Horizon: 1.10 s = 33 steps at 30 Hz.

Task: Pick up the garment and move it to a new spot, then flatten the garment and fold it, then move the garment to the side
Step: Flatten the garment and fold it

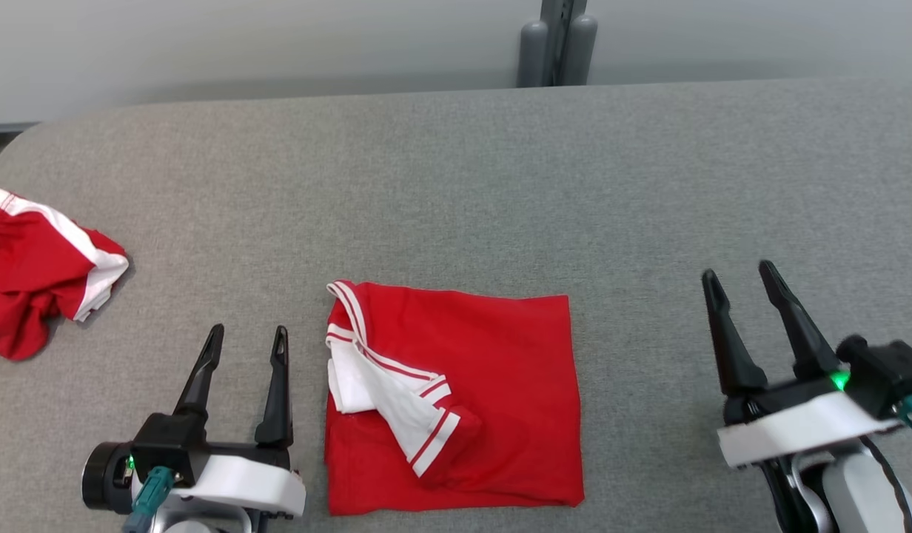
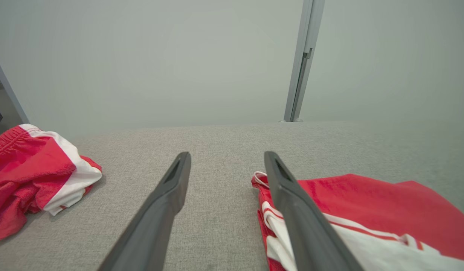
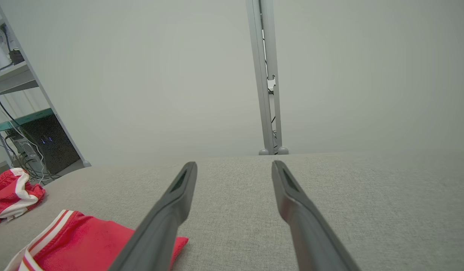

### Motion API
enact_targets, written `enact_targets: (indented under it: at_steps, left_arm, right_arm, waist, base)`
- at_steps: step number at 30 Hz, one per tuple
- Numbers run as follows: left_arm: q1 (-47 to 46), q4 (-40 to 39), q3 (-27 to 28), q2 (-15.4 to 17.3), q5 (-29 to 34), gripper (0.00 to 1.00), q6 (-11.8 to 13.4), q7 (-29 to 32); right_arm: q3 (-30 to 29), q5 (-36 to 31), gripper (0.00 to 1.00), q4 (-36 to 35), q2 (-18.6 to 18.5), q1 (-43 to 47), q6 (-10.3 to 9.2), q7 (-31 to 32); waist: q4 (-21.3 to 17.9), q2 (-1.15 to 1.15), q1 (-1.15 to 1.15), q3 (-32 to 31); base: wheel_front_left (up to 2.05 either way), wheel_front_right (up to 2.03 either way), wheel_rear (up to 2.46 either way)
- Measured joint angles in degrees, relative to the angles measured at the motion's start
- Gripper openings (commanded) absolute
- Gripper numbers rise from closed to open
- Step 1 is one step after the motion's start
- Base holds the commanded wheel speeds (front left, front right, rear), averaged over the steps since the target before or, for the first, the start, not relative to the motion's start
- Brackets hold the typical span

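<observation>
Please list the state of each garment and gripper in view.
Folded red garment: folded into a rough rectangle, lying flat on the table, not gripped.
Crumpled red garment: bunched in a heap near the table's left edge.
Left gripper: open, empty, beside the folded garment's left edge.
Right gripper: open, empty, well clear of the folded garment's right side.

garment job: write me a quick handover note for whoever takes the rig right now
Left gripper: jaws open, empty, just beside the left edge of the folded garment.
Right gripper: jaws open, empty, well off to the garment's right.
Done: the red garment with white trim lies folded in a flat rectangle at the near middle of the table.
Left: grasp it and move it to the side.
Note: a crumpled red garment lies at the table's left edge.
</observation>
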Motion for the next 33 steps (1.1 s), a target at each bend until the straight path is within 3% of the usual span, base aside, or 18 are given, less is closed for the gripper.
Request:
enact_targets:
  at_steps: [10, 30, 31, 32, 33]
  left_arm:
    - [3.5, 0.0, -0.1, 0.7, -0.5, 1.0, 0.4, 0.2]
    - [4.4, -1.2, -1.2, 1.4, -0.9, 1.0, 0.9, 1.2]
    - [4.4, -1.2, -1.3, 1.4, -0.9, 1.0, 0.9, 1.2]
    - [4.3, -1.3, -1.3, 1.5, -0.9, 1.0, 0.9, 1.2]
    - [4.2, -1.4, -1.4, 1.5, -0.9, 1.0, 0.9, 1.2]
  right_arm:
    - [-5.7, -4.7, 1.0, -3.0, -0.9, 8.7, 0.0, 2.0]
    - [-6.3, -6.9, 1.0, -5.3, 0.0, 11.3, 0.0, 4.9]
    - [-6.2, -7.1, 0.8, -5.0, 0.1, 11.3, 0.0, 5.0]
    - [-5.7, -7.1, 0.22, -4.6, 0.1, 11.1, 0.0, 5.5]
    - [-5.1, -6.9, 0.0, -4.1, 0.0, 10.8, 0.0, 5.6]
  waist:
    - [-1.5, 0.0, 0.0, -3.9]
    - [-0.9, 0.0, 0.0, -4.8]
    - [-0.8, 0.0, 0.0, -4.8]
    - [-0.7, 0.0, 0.0, -4.6]
    - [-0.5, 0.0, 0.0, -4.4]
  base:
    - [0.0, 0.0, 0.0]
    - [0.0, 0.0, 0.0]
    - [0.0, 0.0, 0.0]
    - [0.0, 0.0, 0.0]
    - [0.0, 0.0, 0.0]
